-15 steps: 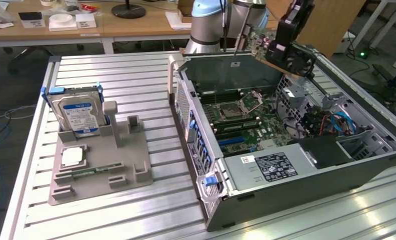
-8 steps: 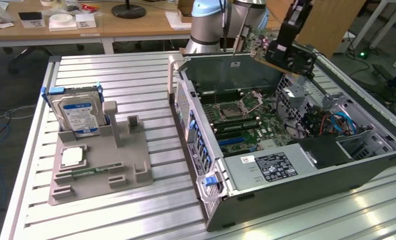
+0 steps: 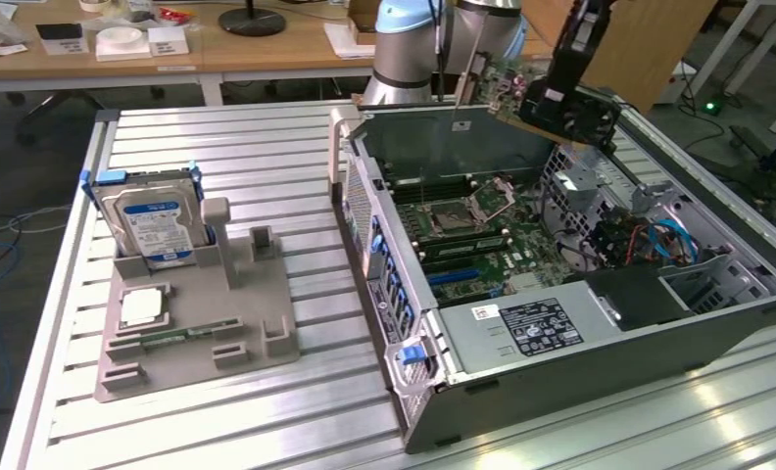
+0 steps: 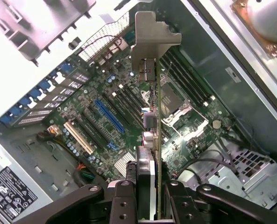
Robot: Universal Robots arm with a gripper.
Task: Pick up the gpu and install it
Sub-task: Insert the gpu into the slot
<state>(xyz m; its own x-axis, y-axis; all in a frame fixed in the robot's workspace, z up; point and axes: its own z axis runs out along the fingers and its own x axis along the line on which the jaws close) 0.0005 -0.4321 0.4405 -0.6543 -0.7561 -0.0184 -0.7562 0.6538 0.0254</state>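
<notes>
My gripper [image 3: 564, 96] hangs over the far side of the open computer case [image 3: 402, 323], shut on the gpu [image 3: 509, 86]. The card is tilted in the air above the case, with its silver bracket toward the robot base. In the wrist view the gpu [image 4: 150, 135] shows edge-on between the black fingers [image 4: 122, 203], and its metal bracket [image 4: 150, 39] points away from the camera. Below it lies the motherboard [image 4: 185, 126] with its blue expansion slot [image 4: 109, 115] and black slots alongside. The card is clear of the board and touches no slot.
A grey fixture [image 3: 264, 323] on the exterior view's left holds a silver hard drive [image 3: 157, 220] upright, a processor [image 3: 142, 306] and a green memory stick [image 3: 179, 336]. The power supply [image 3: 532, 325] fills the case's near corner. Drive cages and cables [image 3: 650, 240] crowd the case's right side.
</notes>
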